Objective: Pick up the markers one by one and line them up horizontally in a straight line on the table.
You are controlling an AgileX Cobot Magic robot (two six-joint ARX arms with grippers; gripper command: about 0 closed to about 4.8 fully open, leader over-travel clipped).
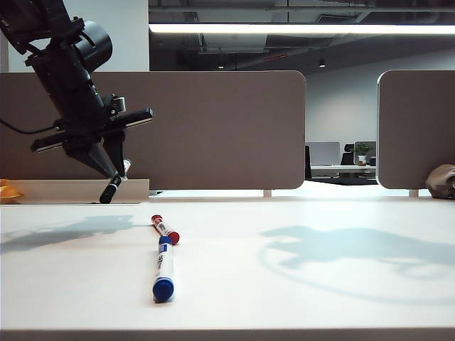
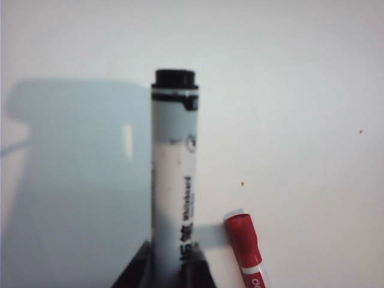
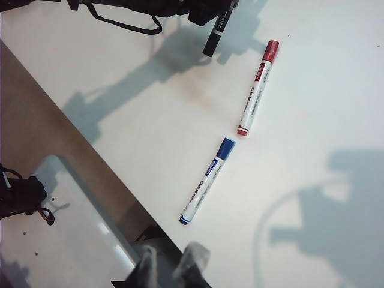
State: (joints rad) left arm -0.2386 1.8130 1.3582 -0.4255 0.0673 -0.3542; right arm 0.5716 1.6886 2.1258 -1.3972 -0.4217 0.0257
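Note:
My left gripper (image 1: pixel 114 174) hangs above the far left of the table (image 1: pixel 298 291), shut on the black marker (image 1: pixel 111 190), whose black end points down and clear of the surface. In the left wrist view the black marker (image 2: pixel 174 168) sticks out from between the dark fingers (image 2: pixel 135 277). The red marker (image 1: pixel 165 229) lies on the table, and the blue marker (image 1: pixel 164 268) lies just in front of it, nearly end to end. The right wrist view shows the red marker (image 3: pixel 257 89), the blue marker (image 3: pixel 207 181) and my right gripper (image 3: pixel 170 264), its fingers slightly apart with nothing between them.
Grey-brown partition panels (image 1: pixel 213 128) stand behind the table. A low ledge (image 1: pixel 78 190) with an orange thing (image 1: pixel 8 190) is at the back left. A grey lump (image 1: pixel 442 181) sits at the back right. The right arm's shadow (image 1: pixel 341 249) falls right of the markers.

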